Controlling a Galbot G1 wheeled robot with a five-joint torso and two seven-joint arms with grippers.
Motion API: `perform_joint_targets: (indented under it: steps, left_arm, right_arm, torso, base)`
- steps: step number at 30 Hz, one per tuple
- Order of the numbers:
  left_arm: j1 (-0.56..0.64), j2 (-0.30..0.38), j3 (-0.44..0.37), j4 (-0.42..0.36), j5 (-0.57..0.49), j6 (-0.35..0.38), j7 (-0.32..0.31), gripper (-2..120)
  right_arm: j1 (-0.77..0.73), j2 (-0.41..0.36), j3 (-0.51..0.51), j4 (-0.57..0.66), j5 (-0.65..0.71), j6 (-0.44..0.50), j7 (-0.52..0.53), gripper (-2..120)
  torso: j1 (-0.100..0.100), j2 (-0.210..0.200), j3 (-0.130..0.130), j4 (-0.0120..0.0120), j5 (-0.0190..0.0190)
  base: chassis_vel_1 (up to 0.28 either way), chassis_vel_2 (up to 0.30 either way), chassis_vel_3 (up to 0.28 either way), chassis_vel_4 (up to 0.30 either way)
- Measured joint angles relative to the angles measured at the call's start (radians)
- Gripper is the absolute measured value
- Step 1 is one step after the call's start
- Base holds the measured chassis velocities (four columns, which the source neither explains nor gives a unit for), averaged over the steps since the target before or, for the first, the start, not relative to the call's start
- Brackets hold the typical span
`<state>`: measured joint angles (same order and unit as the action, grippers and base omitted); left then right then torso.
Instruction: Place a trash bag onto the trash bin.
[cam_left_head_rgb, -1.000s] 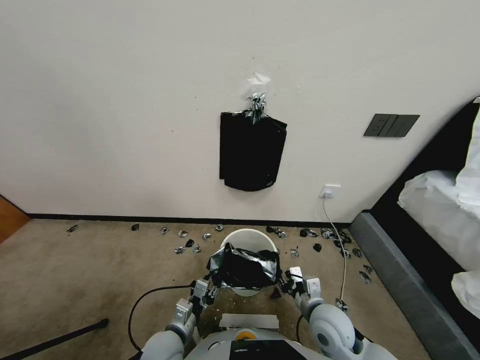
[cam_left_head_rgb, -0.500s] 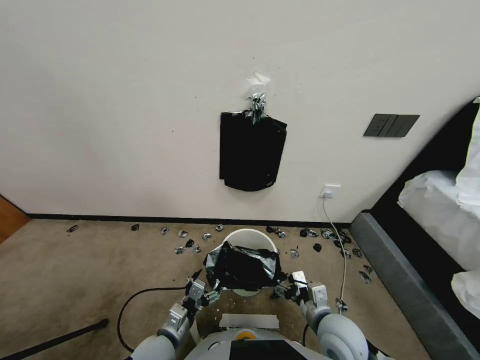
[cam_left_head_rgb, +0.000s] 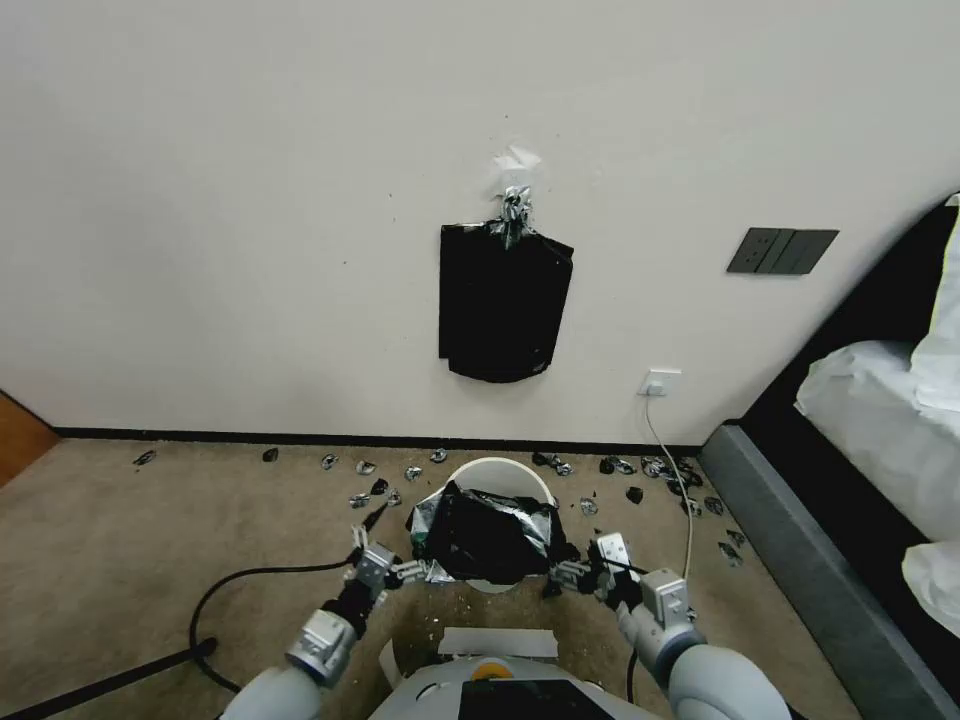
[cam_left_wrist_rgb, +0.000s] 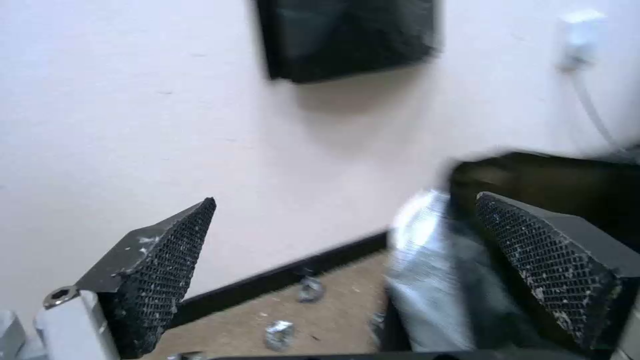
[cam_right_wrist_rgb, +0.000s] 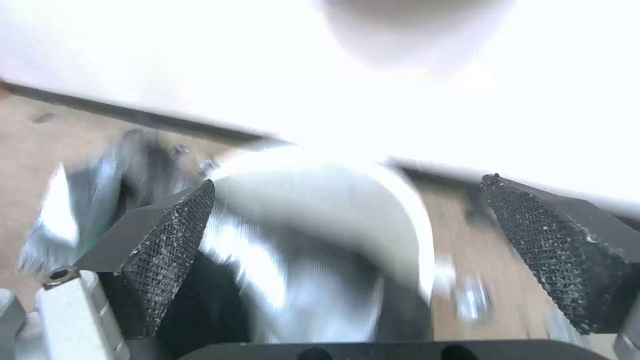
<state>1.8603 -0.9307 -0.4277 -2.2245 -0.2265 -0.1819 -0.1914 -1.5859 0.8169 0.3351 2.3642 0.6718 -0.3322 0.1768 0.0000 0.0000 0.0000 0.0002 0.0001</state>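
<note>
You are looking down at the trash bin (cam_left_head_rgb: 499, 478) standing on the carpet (cam_left_head_rgb: 180, 540) close to the wall (cam_left_head_rgb: 250, 250), with the trash bag (cam_left_head_rgb: 488, 535) lying crumpled over its near rim and front, its far rim showing bare. Your left gripper (cam_left_head_rgb: 392, 571) is hovering just beside the bag's left edge, and in its wrist view the pads (cam_left_wrist_rgb: 167, 270) are standing wide apart with nothing between them, the bag (cam_left_wrist_rgb: 453, 280) near one pad. Your right gripper (cam_left_head_rgb: 575, 574) is moving just beside the bag's right edge, its fingers spread too, with the bin (cam_right_wrist_rgb: 347, 200) and bag (cam_right_wrist_rgb: 287, 295) blurred beyond them. A flat black bundle of bags (cam_left_head_rgb: 503, 310) is hanging on the wall above the bin, and black scraps (cam_left_head_rgb: 640, 470) are lying along the baseboard.
</note>
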Motion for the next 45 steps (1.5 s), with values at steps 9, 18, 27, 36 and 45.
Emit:
perform_joint_targets:
  steps: [9,18,27,36,45]
  left_arm:
    - [0.03,-0.093,-0.091,-0.017,0.042,0.035,0.136,100]
    - [0.054,-0.096,-0.076,-0.006,0.073,0.008,0.153,100]
    - [0.089,-0.096,-0.101,-0.035,0.101,0.002,0.161,100]
    - [0.089,-0.092,-0.117,-0.046,0.1,0.003,0.161,100]
    - [0.051,-0.092,-0.112,-0.05,0.081,0.022,0.157,100]
  right_arm:
    - [0.398,-0.019,-0.093,-0.282,0.057,-0.201,-0.265,100]
    - [0.698,-0.084,-0.35,-0.506,0.093,-0.267,-0.407,100]
    - [0.958,-0.031,-0.586,-0.7,0.096,-0.248,-0.475,100]
    - [1.007,-0.002,-0.658,-0.768,0.069,-0.232,-0.506,89]
    - [1.033,0.008,-0.707,-0.799,0.055,-0.221,-0.517,59]
  torso:
    - [0.0,0.0,0.0,0.0007,0.0002]
    - [0.0,0.0,0.0,0.0005,0.0]
    - [0.0,0.0,0.0,-0.0003,-0.0005]
    - [0.0,0.0,0.0,-0.0004,-0.0002]
    - [0.0,0.0,0.0,-0.0004,-0.0002]
  base:
    - [0.0,0.0,0.0,0.0]
    - [0.0,0.0,0.0,0.0]
    - [0.0,0.0,0.0,0.0]
    - [0.0,0.0,0.0,0.0]
    - [0.0,0.0,0.0,0.0]
